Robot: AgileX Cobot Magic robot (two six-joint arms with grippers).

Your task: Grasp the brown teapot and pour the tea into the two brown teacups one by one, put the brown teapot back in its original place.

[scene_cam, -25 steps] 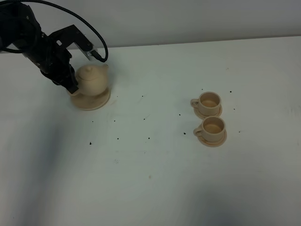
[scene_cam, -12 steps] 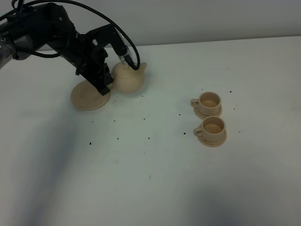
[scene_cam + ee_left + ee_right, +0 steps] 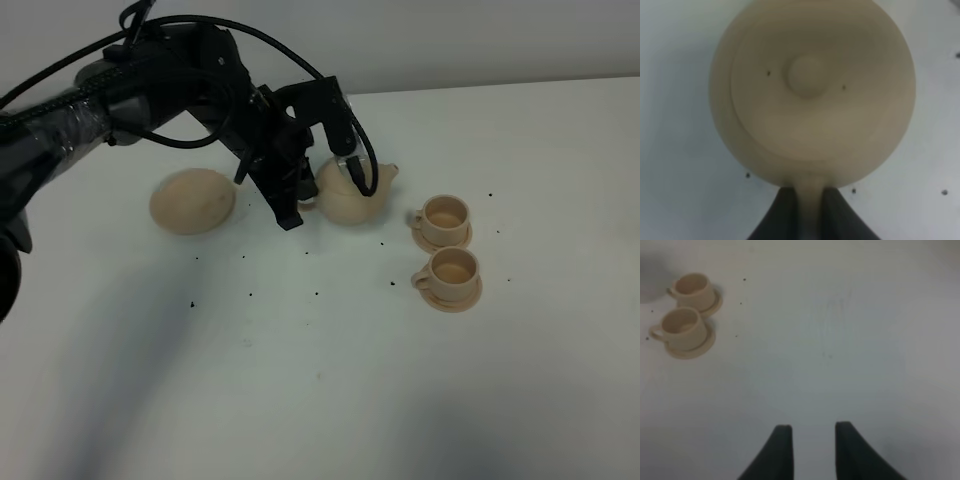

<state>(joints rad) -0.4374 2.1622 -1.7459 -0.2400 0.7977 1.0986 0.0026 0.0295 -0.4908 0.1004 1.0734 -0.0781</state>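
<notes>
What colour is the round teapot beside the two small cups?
Plain light tan, no pattern. The squat ceramic teapot shows best in the left wrist view.

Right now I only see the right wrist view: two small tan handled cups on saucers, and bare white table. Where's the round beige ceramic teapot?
Observer: The left gripper holds the round beige ceramic teapot by its loop handle, jaws shut on it.
Operator: Is it near the cups?
Observer: Its spout points toward the farther small tan teacup, beside it, not over it.
Operator: And its resting spot?
Observer: The wide flat tan saucer lies bare to the left of the teapot in the high view.
</notes>
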